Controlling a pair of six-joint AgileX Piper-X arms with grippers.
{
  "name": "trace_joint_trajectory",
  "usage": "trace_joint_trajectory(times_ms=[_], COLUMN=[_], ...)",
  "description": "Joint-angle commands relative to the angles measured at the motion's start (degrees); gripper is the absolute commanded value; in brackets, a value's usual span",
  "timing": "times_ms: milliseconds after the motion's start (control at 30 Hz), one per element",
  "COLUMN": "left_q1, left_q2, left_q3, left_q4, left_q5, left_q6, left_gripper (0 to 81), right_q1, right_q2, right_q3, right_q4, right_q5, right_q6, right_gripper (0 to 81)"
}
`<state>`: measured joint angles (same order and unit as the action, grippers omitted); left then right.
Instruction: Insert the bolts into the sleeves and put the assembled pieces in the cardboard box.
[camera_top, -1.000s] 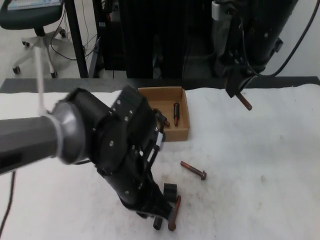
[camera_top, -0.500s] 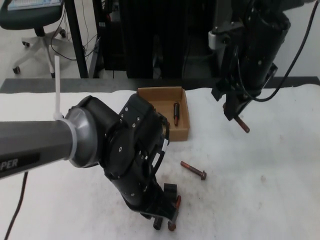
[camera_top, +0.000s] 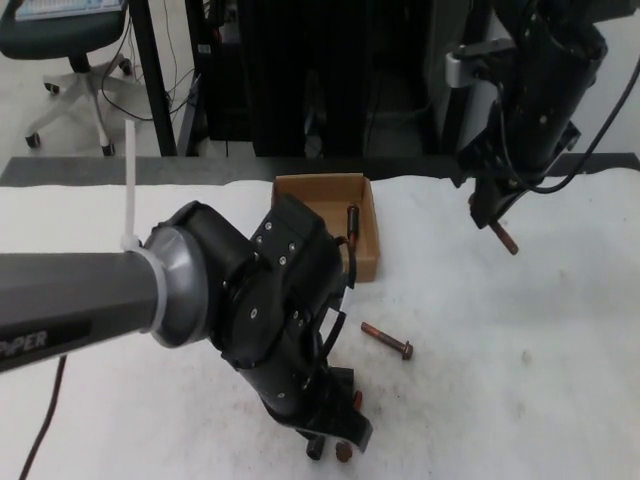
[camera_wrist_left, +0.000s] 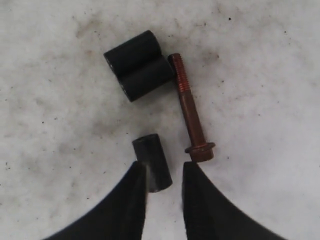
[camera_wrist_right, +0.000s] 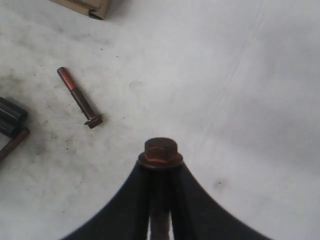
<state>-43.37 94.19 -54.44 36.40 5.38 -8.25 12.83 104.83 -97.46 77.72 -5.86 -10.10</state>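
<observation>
Bench (camera_wrist_left: 260, 60), sleeve (camera_wrist_left: 151, 161) between parted left jaws, right jaws gripping bolt (camera_wrist_right: 160, 152)

White lettering runs along the left arm (camera_top: 60, 300), cut short at the edge, so it can't be read whole.

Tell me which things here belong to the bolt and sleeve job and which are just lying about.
Job: cardboard box, gripped bolt, bolt beside the sleeves, lone bolt, sleeve pair, single sleeve.
Lying about: office chair, dark frame.
</observation>
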Motion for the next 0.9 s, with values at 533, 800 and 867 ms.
trace_joint_trajectory(times_ms=[533,800,867], left_q1=[-0.22,-0.22,-0.22], left_q2=[6.55,7.81,7.81], left_q3=[-6.6,-7.52,-7.52], left_q4=[2.53,6.72,6.85], left_q5=[-0.59,-0.59,-0.59], left_q6=[-1.25,-0.7,-0.71], left_gripper=[24.3,24.3,24.3], right_q1=[-0.94,-0.94,-0.94], right_q2=[-0.83,-0.83,-0.83], right_q3=[-0.1,-0.1,-0.1], right_q4=[-0.31,-0.51,-0.78], right_q5=[-0.44,-0.44,-0.44], right_q6=[-0.13,-0.13,-0.13], right_gripper=[0.9,0.9,0.9])
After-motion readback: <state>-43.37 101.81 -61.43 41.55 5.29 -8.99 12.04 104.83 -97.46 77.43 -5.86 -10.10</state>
